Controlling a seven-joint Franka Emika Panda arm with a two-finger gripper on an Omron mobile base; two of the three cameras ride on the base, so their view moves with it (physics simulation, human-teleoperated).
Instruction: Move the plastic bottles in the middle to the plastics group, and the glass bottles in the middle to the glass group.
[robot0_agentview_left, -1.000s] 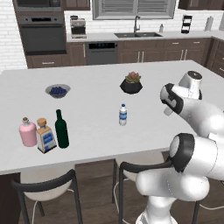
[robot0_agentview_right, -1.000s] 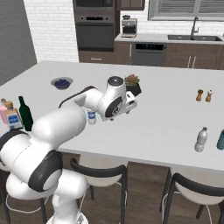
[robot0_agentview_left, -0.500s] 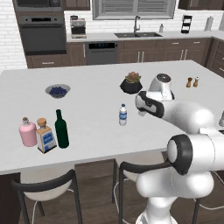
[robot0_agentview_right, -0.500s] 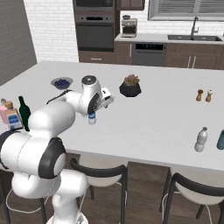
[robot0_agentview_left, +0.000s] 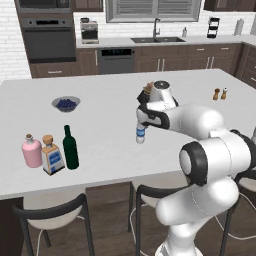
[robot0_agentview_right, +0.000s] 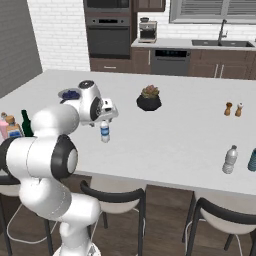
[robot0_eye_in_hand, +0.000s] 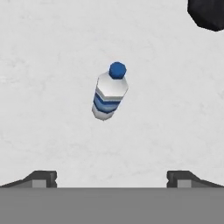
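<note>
My gripper (robot0_eye_in_hand: 111, 177) hangs over the water bottle (robot0_eye_in_hand: 109, 91), fingers spread wide and holding nothing. That bottle, with its blue label, stands upright mid-counter (robot0_agentview_left: 110, 145), toward the front edge. The green bottle (robot0_agentview_left: 70, 148) stands near the front left corner, just beside the square bottle (robot0_agentview_left: 51, 155) and the pink bottle (robot0_agentview_left: 31, 151). A second clear bottle (robot0_agentview_right: 230, 160) stands near the front right corner. A dark plant pot (robot0_agentview_right: 149, 99) sits behind the water bottle.
</note>
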